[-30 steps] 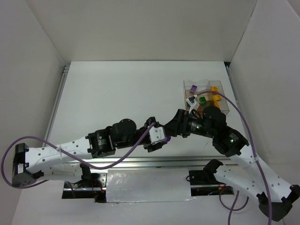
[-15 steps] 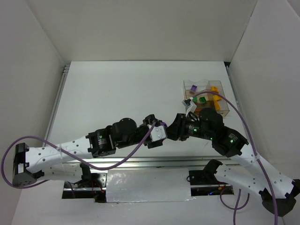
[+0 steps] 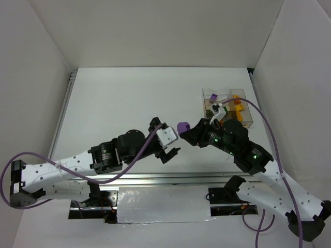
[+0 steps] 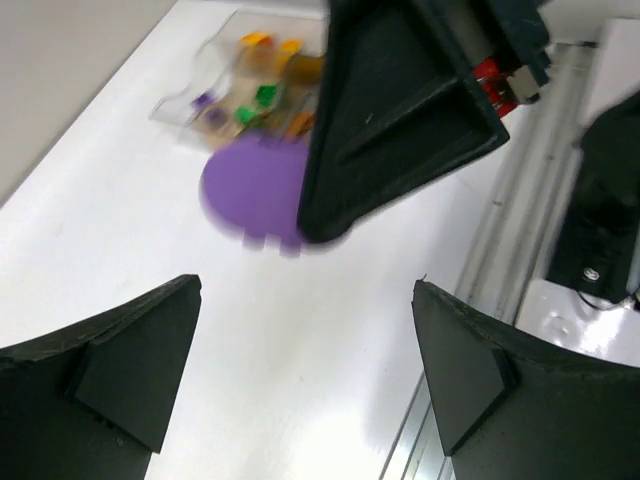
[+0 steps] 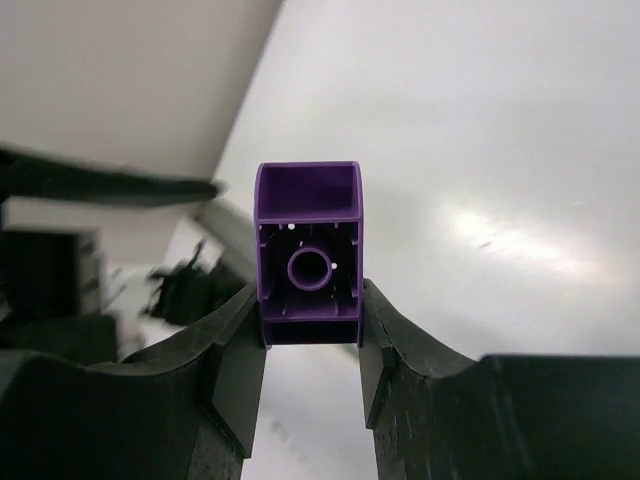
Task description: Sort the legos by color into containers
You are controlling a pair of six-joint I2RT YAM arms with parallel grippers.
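Our right gripper (image 5: pixel 310 312) pinches a purple lego (image 5: pixel 308 235) between its fingers, the hollow underside facing the wrist. Just in front of it, our left gripper (image 4: pixel 300 395) stands wide apart with nothing held. Behind the right fingers, beside the wrist, the containers (image 3: pixel 206 94) hold other legos (image 3: pixel 236 101).

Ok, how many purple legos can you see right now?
2. One purple lego is clamped in the right gripper; a second purple lego lies in the clear container's far-left compartment. More may be hidden there.
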